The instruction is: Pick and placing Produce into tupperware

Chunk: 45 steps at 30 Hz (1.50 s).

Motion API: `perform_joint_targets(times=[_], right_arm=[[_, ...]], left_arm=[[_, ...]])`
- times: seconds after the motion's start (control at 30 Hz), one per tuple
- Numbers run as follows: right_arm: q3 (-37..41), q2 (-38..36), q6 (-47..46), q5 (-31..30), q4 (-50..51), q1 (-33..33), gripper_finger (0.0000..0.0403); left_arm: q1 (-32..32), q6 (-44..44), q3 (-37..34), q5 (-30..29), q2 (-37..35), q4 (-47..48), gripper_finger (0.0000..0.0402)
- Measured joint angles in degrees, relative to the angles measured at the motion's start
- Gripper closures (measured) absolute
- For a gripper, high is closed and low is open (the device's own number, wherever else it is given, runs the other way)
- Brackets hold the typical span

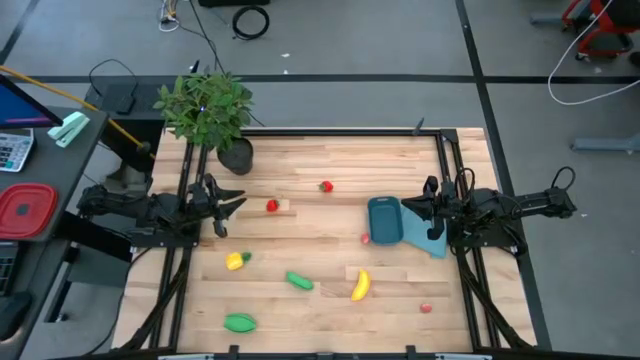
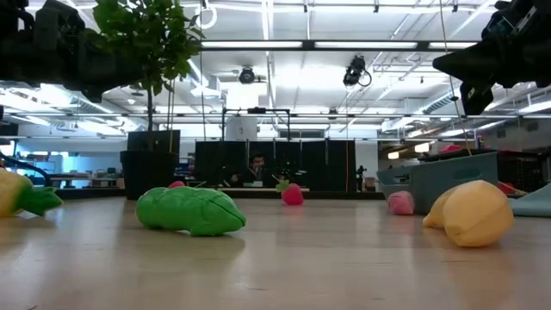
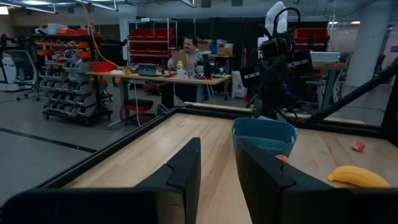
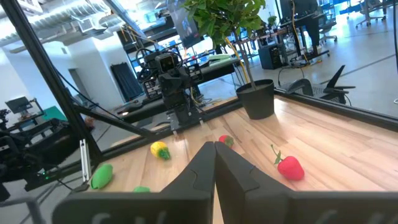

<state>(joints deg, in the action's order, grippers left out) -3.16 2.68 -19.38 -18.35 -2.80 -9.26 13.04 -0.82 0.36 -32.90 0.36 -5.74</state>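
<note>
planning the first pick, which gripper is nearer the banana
Right. The right gripper sits by the tupperware, just up-table of the banana; the left gripper is across the table.

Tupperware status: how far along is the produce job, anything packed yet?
Nothing looks packed: the tupperware appears empty from above. In hand: nothing; the left gripper waits slightly open at the table's left edge, and the right gripper is shut by the tub, holding nothing. Left: the banana, the yellow piece, two green pieces and the small red ones, all loose on the table.
</note>
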Motion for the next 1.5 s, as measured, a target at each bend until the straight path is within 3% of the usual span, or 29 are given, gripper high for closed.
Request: perform_joint_targets(times=[0.47,0.7,0.97,1.07,1.2,1.27,1.5], right_arm=[[0.0,-0.01,0.01,-0.02,0.01,0.02,0.0386],[0.02,0.02,6.28,-0.07,0.0,0.01,0.0386],[-0.03,-0.01,4.66,0.75,1.11,0.02,0.0386],[-2.43,0.02,0.67,4.0,12.99,0.01,0.0386],[-8.03,0.13,-19.63,7.07,37.08,-0.02,0.0386],[-10.3,0.7,-24.66,6.82,45.35,-0.02,0.0386],[-11.37,4.84,-33.04,0.55,48.6,0.0,0.0386]], left_arm=[[0.02,0.0,0.01,0.01,-0.01,0.01,0.0294],[0.02,0.0,0.02,0.0,-0.02,0.0,0.0294],[0.01,-0.04,0.01,0.02,0.0,-0.19,0.0294],[0.02,-0.16,0.01,0.01,-0.02,-0.39,0.0294],[0.0,0.41,0.02,0.0,-0.02,-1.09,0.0294],[0.0,0.39,0.02,0.0,-0.02,-1.28,0.0294],[0.0,0.02,0.02,0.0,-0.04,-4.78,0.0294]])
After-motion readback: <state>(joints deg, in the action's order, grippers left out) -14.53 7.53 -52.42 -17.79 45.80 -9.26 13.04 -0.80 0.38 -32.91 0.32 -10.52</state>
